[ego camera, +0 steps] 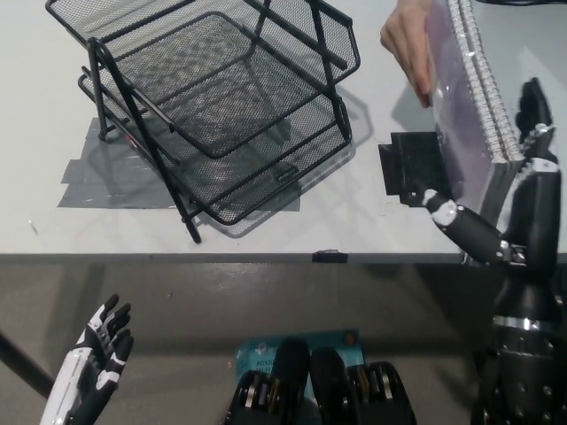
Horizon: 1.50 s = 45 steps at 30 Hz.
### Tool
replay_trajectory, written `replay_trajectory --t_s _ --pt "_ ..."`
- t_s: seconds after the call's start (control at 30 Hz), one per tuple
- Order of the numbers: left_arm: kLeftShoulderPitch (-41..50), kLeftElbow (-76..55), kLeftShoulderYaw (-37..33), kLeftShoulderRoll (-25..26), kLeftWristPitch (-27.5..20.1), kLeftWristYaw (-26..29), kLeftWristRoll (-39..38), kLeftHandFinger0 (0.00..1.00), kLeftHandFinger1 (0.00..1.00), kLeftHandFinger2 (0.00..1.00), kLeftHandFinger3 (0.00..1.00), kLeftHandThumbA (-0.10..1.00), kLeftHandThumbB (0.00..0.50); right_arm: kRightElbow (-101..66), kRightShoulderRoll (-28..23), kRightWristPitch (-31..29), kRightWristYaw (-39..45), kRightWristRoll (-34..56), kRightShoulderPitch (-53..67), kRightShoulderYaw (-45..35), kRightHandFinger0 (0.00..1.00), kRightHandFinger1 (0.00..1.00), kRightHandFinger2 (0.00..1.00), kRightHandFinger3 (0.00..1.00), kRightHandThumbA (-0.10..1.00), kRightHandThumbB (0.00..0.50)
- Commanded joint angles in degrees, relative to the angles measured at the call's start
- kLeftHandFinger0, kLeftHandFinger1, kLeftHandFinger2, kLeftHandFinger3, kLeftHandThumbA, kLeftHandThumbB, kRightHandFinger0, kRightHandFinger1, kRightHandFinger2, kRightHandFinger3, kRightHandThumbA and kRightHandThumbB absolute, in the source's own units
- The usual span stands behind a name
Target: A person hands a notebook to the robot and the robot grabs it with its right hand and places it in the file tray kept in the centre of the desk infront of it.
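Head view, looking steeply down onto a pale grey desk (53,115). A purple spiral-bound notebook (461,106) stands on edge at the upper right, tilted, its white wire binding running along the right side. A person's hand (409,40) holds it from the upper left, fingers pressed against the purple cover.

Just beside the notebook, the robot's black right hand (509,190) reaches up from the lower right with its fingers spread. One finger extends under the notebook's lower left corner, and the others rise along the binding side. The hand brackets the notebook loosely, fingers apart and not clenched. Whether they touch the notebook cannot be told.

To the left of the notebook, a square of black tape (416,168) marks the desk. Well to the left, a black wire-mesh file tray (133,49) with stacked tiers sits at the desk's centre on patches of grey tape (97,181). Nothing lies in the tiers that show.

The robot's white left hand (99,345) rests at the lower left, below the desk edge, fingers spread and holding nothing.

The task appears to be at the handover stage. The grasp looks unfinished, the person has not let go, and carrying the notebook to the tray remains.
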Motion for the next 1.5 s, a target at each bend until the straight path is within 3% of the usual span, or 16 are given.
replay_trajectory --t_s 0.0,0.13,0.27,0.47,0.73,0.77,0.8,0.83,0.87,0.9,0.93,0.97,1.0,1.2,1.27,1.47 --pt "0.2 -1.3 0.3 1.3 -2.0 -0.7 0.2 1.0 1.0 1.0 1.0 0.74 0.408 2.1 -1.2 3.6 1.9 0.8 -3.2 0.5 1.0 1.0 1.0 1.0 1.0 0.429" --pt "-0.3 -1.3 0.3 1.3 -1.9 -0.9 -0.1 1.0 1.0 1.0 1.0 0.74 0.41 5.4 -2.6 4.3 1.9 1.7 -4.2 -0.1 1.0 1.0 1.0 1.0 1.0 0.379" --pt "-0.6 -1.0 0.4 1.5 -2.1 -0.7 0.4 1.0 1.0 1.0 1.0 0.77 0.424 7.7 -3.1 5.8 1.4 0.1 -4.3 0.5 1.0 1.0 1.0 1.0 1.0 0.427" --pt "-0.5 -1.4 0.4 1.6 -1.6 -0.9 -0.3 1.0 1.0 1.0 1.0 0.74 0.411 10.4 -3.8 4.7 0.6 1.0 -4.7 -0.4 1.0 1.0 1.0 1.0 1.0 0.364" --pt "-1.0 -1.1 0.4 1.8 -2.0 -0.9 0.0 1.0 1.0 1.0 1.0 0.75 0.405 13.4 -3.7 3.7 -0.5 3.4 -6.3 -2.4 1.0 1.0 1.0 1.0 0.95 0.353" --pt "-0.9 -1.2 0.4 1.8 -1.9 -0.9 0.0 1.0 1.0 1.0 1.0 0.75 0.406 13.9 -3.2 3.2 -1.7 3.2 -6.7 -2.8 1.0 1.0 1.0 1.0 0.91 0.316" --pt "-0.9 -1.2 0.4 1.8 -1.8 -0.9 0.0 1.0 1.0 1.0 1.0 0.75 0.404 14.5 -2.8 2.5 -2.9 3.1 -7.2 -3.4 1.0 1.0 1.0 1.0 0.86 0.184" --pt "-0.9 -1.3 0.3 1.8 -1.8 -0.9 0.0 1.0 1.0 1.0 1.0 0.75 0.404 15.1 -2.4 1.8 -3.9 3.1 -7.5 -3.9 1.0 1.0 1.0 1.0 0.86 0.184" --pt "-0.8 -1.4 0.3 1.8 -1.8 -0.9 0.1 1.0 1.0 1.0 1.0 0.74 0.399 16.0 -2.2 1.1 -4.5 3.7 -8.1 -4.5 1.0 1.0 1.0 1.0 0.79 0.046" --pt "-0.9 -1.5 0.2 1.8 -1.7 -1.0 0.0 1.0 1.0 1.0 1.0 0.73 0.392 16.3 -2.3 2.4 -5.4 2.3 -8.9 -4.7 0.21 0.23 0.3 0.41 0.83 0.004" --pt "-1.1 -1.5 0.1 1.7 -1.5 -1.0 0.0 1.0 1.0 1.0 1.0 0.74 0.396 16.3 -2.1 3.8 -6.7 0.0 -9.5 -4.7 0.04 0.05 0.06 0.15 0.89 0.008" --pt "-1.2 -1.6 0.1 1.7 -1.4 -1.0 0.0 1.0 1.0 1.0 1.0 0.74 0.398 16.3 -1.9 4.2 -7.1 -0.7 -9.9 -4.6 0.01 0.01 0.01 0.03 0.94 0.039" --pt "-1.3 -1.5 0.1 1.7 -1.4 -0.9 0.1 1.0 1.0 1.0 1.0 0.74 0.403 16.1 -1.4 4.6 -7.5 -0.9 -10.2 -4.5 0.0 0.0 0.0 0.01 0.98 0.066" --pt "-1.2 -1.8 0.3 1.7 -1.0 -1.0 -0.5 1.0 1.0 1.0 1.0 0.75 0.416 16.4 -0.7 4.0 -7.7 1.4 -10.9 -4.6 0.0 0.0 0.0 0.0 0.99 0.053" --pt "-1.4 -1.8 0.2 1.8 -0.9 -1.1 -0.4 1.0 1.0 1.0 1.0 0.74 0.407 16.9 -0.3 3.2 -7.5 4.2 -11.3 -5.4 0.0 0.0 0.0 0.0 0.95 0.024" --pt "-1.9 -1.4 0.3 1.9 -1.4 -1.1 -0.5 1.0 1.0 1.0 1.0 0.74 0.41 16.7 1.4 4.8 -4.8 14.7 -12.1 -9.0 0.0 0.0 0.0 0.0 0.91 0.068"
